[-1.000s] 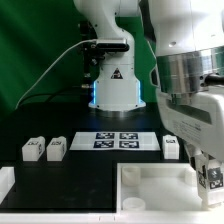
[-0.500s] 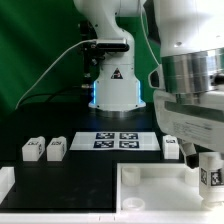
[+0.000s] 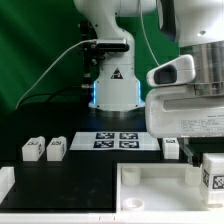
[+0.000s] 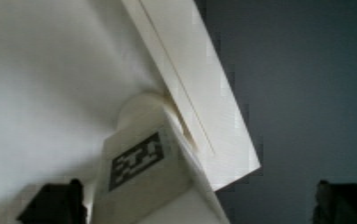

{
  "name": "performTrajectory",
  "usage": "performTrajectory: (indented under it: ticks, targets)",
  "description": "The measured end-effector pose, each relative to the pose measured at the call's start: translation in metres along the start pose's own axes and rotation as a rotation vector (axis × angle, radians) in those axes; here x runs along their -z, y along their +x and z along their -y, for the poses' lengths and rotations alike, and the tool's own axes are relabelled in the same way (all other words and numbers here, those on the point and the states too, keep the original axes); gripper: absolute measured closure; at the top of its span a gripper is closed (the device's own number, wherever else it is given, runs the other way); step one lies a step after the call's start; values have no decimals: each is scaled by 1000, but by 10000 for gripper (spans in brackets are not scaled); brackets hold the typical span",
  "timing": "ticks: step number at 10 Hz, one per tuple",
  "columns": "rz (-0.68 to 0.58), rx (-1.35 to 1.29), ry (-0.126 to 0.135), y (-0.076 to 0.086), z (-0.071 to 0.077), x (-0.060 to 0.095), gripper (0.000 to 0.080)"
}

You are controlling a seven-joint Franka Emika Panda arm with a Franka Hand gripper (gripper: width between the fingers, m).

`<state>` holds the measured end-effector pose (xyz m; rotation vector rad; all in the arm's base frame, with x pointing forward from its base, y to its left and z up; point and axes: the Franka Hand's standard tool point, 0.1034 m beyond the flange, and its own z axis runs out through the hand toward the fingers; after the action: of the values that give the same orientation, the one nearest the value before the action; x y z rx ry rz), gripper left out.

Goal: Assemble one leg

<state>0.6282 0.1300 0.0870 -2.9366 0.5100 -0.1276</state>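
Materials: the worktop (image 3: 80, 178) is matt black and the backdrop behind it is green cloth. The tray (image 3: 150, 171) is smooth white plastic, square-cornered, with a raised rim. The leg (image 3: 214, 176) is a small, stubby white block, also plastic. In the wrist view its end looks rounded (image 4: 143, 165). Markings: the leg carries a square black-and-white tag, and I can read no lettering on it. The marker board (image 3: 118, 140) lies flat at mid-worktop and shows four such tags. My arm's white base (image 3: 115, 88) bears a black triangular emblem, and no text on it is legible. Two spare legs (image 3: 32, 150) (image 3: 56, 150) stand side by side at the exterior view's left. A third spare (image 3: 171, 147) stands just beside the board at the exterior view's right. Position: the leg sits at the exterior view's far right, low under my wrist housing, beside the tray's near corner. In the wrist view it lies tilted against the tray's pale edge (image 4: 184, 70). I cannot tell whether it is seated in a socket. My jaws are spread: the dark fingertips (image 4: 50, 202) stand well apart with the leg between them, nearer one finger, and open space shows on the other side. Contact with the nearer finger cannot be confirmed.
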Motion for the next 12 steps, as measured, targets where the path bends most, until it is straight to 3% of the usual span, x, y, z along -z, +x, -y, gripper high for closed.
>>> performTrajectory:
  ticks: [3,4,5,6,7,9,11,12]
  targets:
    - [2,301,-30,5,-11,-5,150]
    - [2,275,-30,4,-10,-5,275]
    - [2,259,-30,4,-10,-5,275]
    - [2,207,-28,4,-9,-5,414]
    - [1,111,-30,4,-12,-6,499]
    - [0,-250,-16,5,-14,-7,499]
    - [-6,-654,-21,1,-11,-9,499]
    - [3,-804,-8,1,-10,-9,499]
